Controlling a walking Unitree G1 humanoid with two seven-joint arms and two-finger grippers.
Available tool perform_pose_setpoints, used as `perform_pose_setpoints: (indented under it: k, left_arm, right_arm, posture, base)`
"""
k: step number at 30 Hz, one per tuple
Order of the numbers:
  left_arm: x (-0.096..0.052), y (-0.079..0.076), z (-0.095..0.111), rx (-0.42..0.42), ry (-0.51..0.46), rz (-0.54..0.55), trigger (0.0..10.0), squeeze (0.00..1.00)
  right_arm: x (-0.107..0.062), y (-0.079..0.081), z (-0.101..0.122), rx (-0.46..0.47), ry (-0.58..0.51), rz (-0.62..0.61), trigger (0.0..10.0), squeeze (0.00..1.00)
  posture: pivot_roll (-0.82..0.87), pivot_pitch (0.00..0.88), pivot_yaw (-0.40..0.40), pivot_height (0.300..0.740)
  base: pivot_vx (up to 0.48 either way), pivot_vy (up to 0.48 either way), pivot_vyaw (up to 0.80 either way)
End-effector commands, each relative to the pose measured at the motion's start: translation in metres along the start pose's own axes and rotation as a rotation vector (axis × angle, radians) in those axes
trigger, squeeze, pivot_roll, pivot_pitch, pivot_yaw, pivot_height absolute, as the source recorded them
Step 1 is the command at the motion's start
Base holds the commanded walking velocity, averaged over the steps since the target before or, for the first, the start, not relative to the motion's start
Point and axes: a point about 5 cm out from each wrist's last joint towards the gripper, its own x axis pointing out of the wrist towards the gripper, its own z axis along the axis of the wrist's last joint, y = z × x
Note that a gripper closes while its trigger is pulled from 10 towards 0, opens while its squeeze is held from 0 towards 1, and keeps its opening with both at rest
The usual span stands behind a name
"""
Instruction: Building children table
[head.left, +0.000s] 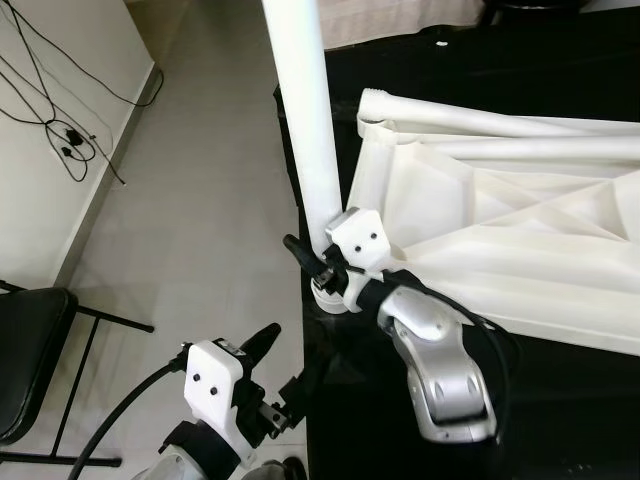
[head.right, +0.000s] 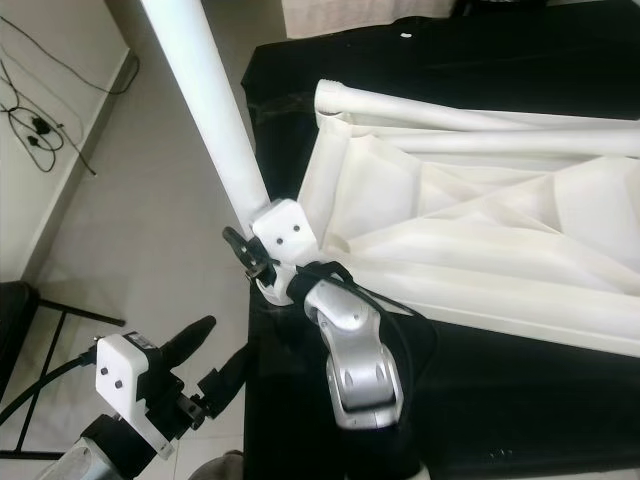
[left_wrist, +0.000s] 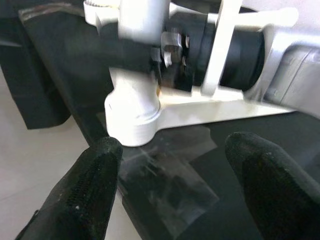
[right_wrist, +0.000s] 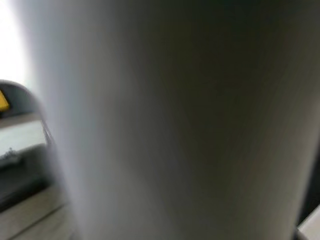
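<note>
- The tabletop (head.left: 520, 230), white, lies upside down on a black cloth (head.left: 560, 400), its ribbed underside facing up
- A white leg (head.left: 305, 110) stands upright at the tabletop's near left corner, its lower end seated in a round socket (left_wrist: 131, 117) at that corner
- The right gripper (head.left: 318, 262) reaches across the cloth from the right and grips the leg low down, just above the socket; its black fingers are closed around the tube
- In the right wrist view the leg (right_wrist: 170, 120) sits pressed close against the lens, blurred and pale
- The right arm (head.left: 440, 360), silver, bends over the cloth between the tabletop's near edge and the robot
- A loose second leg (head.left: 520, 122) lies flat along the far edge of the tabletop, running off to the right
- The left gripper (head.left: 268, 375) hovers below and left of the socket, near the cloth's left edge, touching nothing
- Its fingers (left_wrist: 85, 192) are spread wide, with the socket and the other gripper seen between them in the left wrist view
- The floor (head.left: 190, 200) to the left is pale tile
- A black chair (head.left: 30, 350) stands at the lower left
- Dark cables (head.left: 65, 130) trail along the white wall at the upper left
</note>
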Motion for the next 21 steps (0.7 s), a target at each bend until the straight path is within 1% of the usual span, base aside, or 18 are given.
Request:
perform_pose_setpoints:
  k: [1,3,4,5,6,8,9,10,11,12,13,14,15,18,20,21]
  left_arm:
    - [-0.002,0.002,-0.005,-0.017,0.019,0.014,10.0,0.0]
    - [-0.002,0.002,-0.005,-0.017,0.019,0.014,10.0,0.0]
    - [-0.002,0.002,-0.005,-0.019,0.019,0.011,10.0,0.0]
    - [-0.002,0.001,-0.006,-0.023,0.019,0.009,10.0,0.0]
    - [-0.002,-0.001,-0.005,-0.025,0.018,0.007,10.0,0.0]
    - [-0.002,-0.001,-0.005,-0.025,0.018,0.007,10.0,0.0]
    - [-0.002,-0.002,-0.005,-0.027,0.016,0.006,10.0,0.0]
    - [-0.002,-0.002,-0.005,-0.027,0.016,0.006,10.0,0.0]
    - [-0.002,-0.003,-0.005,-0.028,0.015,0.006,10.0,0.0]
    - [-0.002,-0.003,-0.005,-0.028,0.015,0.006,10.0,0.0]
    - [-0.003,-0.005,-0.005,-0.029,0.013,0.008,10.0,0.0]
    - [-0.003,-0.005,-0.005,-0.029,0.013,0.008,10.0,0.0]
    - [-0.004,-0.006,-0.005,-0.031,0.013,0.01,10.0,0.0]
    - [-0.004,-0.006,-0.005,-0.031,0.013,0.01,10.0,0.0]
    - [-0.006,-0.01,-0.004,-0.036,0.014,0.013,10.0,0.0]
    - [-0.007,-0.011,-0.004,-0.039,0.016,0.012,10.0,0.0]
  right_arm:
    - [0.001,0.005,0.009,0.031,-0.038,0.087,10.0,1.0]
    - [0.001,0.005,0.009,0.031,-0.038,0.087,10.0,1.0]
    - [0.0,0.005,0.016,0.012,-0.071,0.177,10.0,1.0]
    - [-0.001,0.003,0.017,-0.017,-0.091,0.312,10.0,1.0]
    - [-0.001,-0.001,0.016,-0.059,-0.095,0.417,10.0,0.59]
    - [-0.001,-0.001,0.016,-0.059,-0.095,0.417,10.0,0.59]
    - [0.0,-0.003,0.013,-0.09,-0.086,0.512,10.0,0.59]
    - [0.0,-0.003,0.013,-0.09,-0.086,0.512,10.0,0.59]
    - [0.002,-0.006,0.01,-0.114,-0.074,0.592,10.0,0.0]
    - [0.002,-0.006,0.01,-0.114,-0.074,0.592,10.0,0.0]
    - [0.006,-0.009,0.009,-0.127,-0.063,0.681,10.0,0.0]
    - [0.006,-0.009,0.009,-0.127,-0.063,0.681,10.0,0.0]
    - [0.009,-0.011,0.009,-0.122,-0.047,0.752,10.0,0.0]
    - [0.009,-0.011,0.009,-0.122,-0.047,0.752,10.0,0.0]
    - [0.02,-0.017,0.015,-0.1,-0.036,0.854,10.0,0.0]
    - [0.026,-0.018,0.018,-0.082,-0.037,0.883,10.0,0.0]
  posture:
    - [0.01,0.207,0.089,0.74]
    - [0.01,0.207,0.089,0.74]
    - [0.01,0.208,0.089,0.74]
    - [0.01,0.211,0.078,0.74]
    - [0.02,0.214,0.073,0.74]
    - [0.02,0.214,0.073,0.74]
    - [0.02,0.216,0.072,0.74]
    - [0.02,0.216,0.072,0.74]
    - [0.03,0.22,0.066,0.74]
    - [0.03,0.22,0.066,0.74]
    - [0.04,0.225,0.061,0.74]
    - [0.04,0.225,0.061,0.74]
    - [0.04,0.23,0.057,0.74]
    - [0.04,0.23,0.057,0.74]
    - [0.05,0.247,0.047,0.74]
    - [0.05,0.249,0.041,0.74]
  base:
    - [0.0,0.0,0.0]
    - [0.0,0.0,0.0]
    - [0.0,0.0,0.0]
    - [0.0,0.0,0.0]
    - [0.0,0.0,0.0]
    - [0.0,0.0,0.0]
    - [0.0,0.0,0.0]
    - [0.0,0.0,0.0]
    - [0.0,0.0,0.0]
    - [0.0,0.0,0.0]
    - [0.0,0.0,0.0]
    - [0.0,0.0,0.0]
    - [0.0,0.0,0.0]
    - [0.0,0.0,0.0]
    - [0.0,0.0,0.0]
    - [0.0,0.0,0.0]
